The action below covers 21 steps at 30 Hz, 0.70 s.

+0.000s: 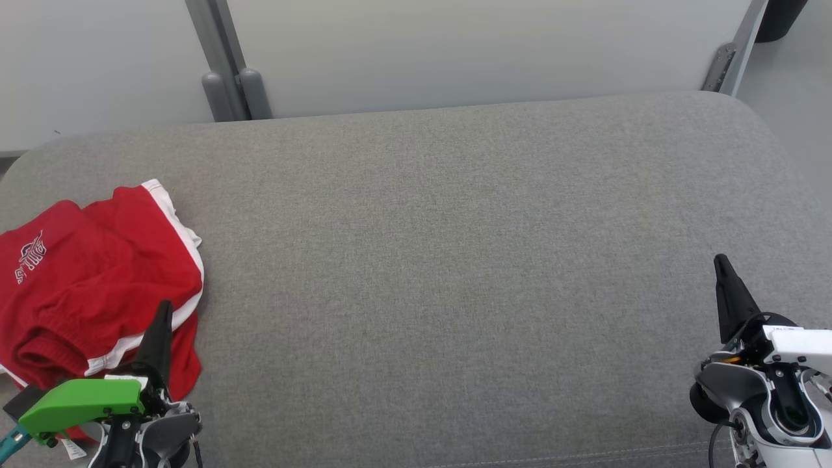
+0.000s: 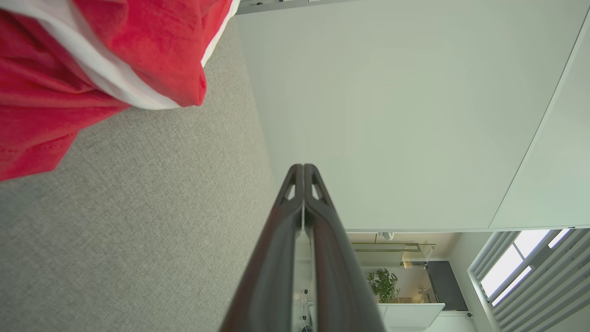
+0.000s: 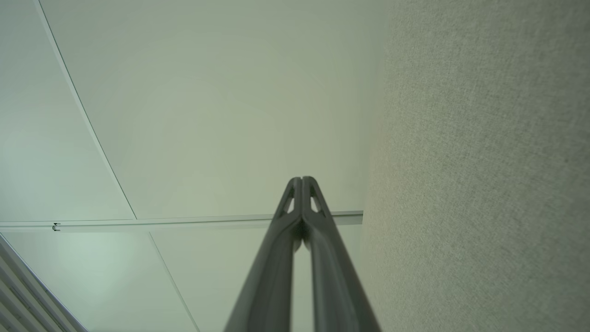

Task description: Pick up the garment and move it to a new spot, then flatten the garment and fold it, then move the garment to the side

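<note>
Where garment [image 1: 91, 286] meets left edge, wide cushion [image 1: 455, 260]

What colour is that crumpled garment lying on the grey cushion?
The garment is red with white trim and small white lettering, clearest in the head view.

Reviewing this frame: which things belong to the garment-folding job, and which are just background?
Job:
- red garment, bunched at the left
- left gripper, shut, near it
- right gripper, shut
- grey padded surface

Background:
- white wall panels
- grey posts
- potted plant
</note>
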### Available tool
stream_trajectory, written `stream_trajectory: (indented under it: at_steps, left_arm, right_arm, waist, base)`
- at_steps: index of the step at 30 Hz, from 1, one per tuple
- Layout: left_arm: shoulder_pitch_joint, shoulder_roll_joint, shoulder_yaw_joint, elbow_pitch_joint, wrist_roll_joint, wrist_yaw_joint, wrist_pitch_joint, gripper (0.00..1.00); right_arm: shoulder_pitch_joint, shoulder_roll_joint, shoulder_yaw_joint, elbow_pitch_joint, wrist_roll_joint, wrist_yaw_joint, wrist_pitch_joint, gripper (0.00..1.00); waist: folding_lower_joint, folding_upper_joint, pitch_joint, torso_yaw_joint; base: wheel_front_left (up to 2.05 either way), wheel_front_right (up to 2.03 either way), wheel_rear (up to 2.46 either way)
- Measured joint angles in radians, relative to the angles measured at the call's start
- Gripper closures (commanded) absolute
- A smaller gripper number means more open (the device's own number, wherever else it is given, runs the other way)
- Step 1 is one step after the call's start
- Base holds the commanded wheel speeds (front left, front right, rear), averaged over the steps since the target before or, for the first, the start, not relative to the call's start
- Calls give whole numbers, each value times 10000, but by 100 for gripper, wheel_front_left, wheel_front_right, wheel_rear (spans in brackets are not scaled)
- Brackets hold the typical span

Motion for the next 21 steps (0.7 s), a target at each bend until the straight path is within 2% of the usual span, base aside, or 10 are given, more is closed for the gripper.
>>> stream_trajectory:
  at_steps: [21]
  left_arm:
    - [0,-36,12,0,0,0,0,100]
  right_arm:
    - [0,36,-27,0,-10,0,2,100]
  waist:
    - [0,0,0,0]
  base:
    - [0,0,0]
